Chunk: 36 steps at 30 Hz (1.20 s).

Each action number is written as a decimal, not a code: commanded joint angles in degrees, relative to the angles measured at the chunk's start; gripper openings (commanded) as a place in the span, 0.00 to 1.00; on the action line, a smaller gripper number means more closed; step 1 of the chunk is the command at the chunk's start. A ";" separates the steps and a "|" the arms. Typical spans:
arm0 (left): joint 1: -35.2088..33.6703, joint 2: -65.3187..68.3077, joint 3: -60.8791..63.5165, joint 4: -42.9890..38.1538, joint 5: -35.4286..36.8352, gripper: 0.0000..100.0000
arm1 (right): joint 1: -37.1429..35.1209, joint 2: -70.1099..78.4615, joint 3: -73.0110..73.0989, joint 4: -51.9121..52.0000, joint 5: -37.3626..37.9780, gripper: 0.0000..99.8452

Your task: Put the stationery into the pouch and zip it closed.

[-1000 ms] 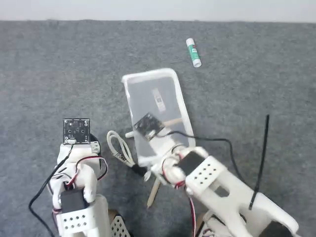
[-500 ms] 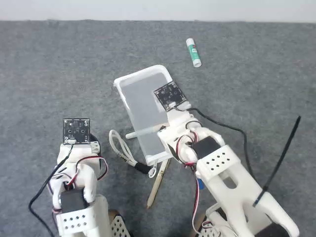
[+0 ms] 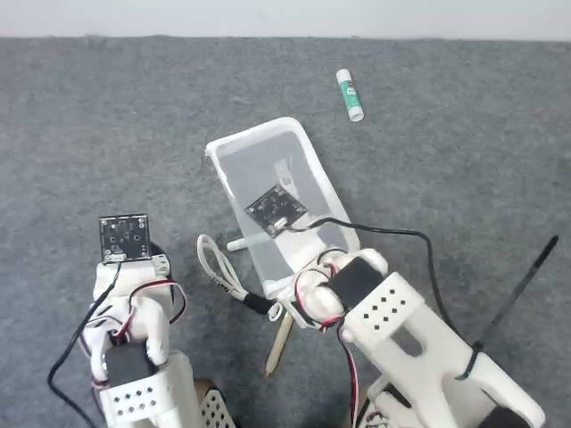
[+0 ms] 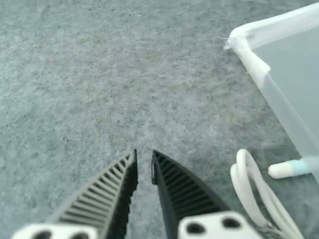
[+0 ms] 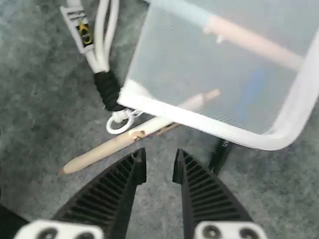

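Right wrist view: right tool (image 5: pixel 160 155) slightly apart, empty, perhaps over pencil (image 5: pixel 112 146); left tool (image 4: pixel 143 160) barely apart

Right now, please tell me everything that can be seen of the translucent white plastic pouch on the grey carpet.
The translucent white plastic pouch is a rounded rectangle with a thick white border. It lies flat on the grey carpet, slanted in the high view. At its near corner a black tab and a white ring join a looped white cord. A beige pen crosses its near edge, one end showing through the plastic. Whether the zip is shut cannot be told.
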 commanded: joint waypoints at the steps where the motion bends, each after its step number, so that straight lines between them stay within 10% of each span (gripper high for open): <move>1: -0.44 -0.70 -3.03 -1.58 0.53 0.05 | -0.66 5.58 -3.52 -1.01 -0.88 0.11; 28: -0.44 -0.70 -2.95 -1.58 0.53 0.05 | 14.02 17.01 -3.60 -37.85 -0.44 0.11; 36: -0.44 -0.70 -2.95 -1.49 0.44 0.05 | 12.35 12.88 -8.53 -26.51 -0.97 0.11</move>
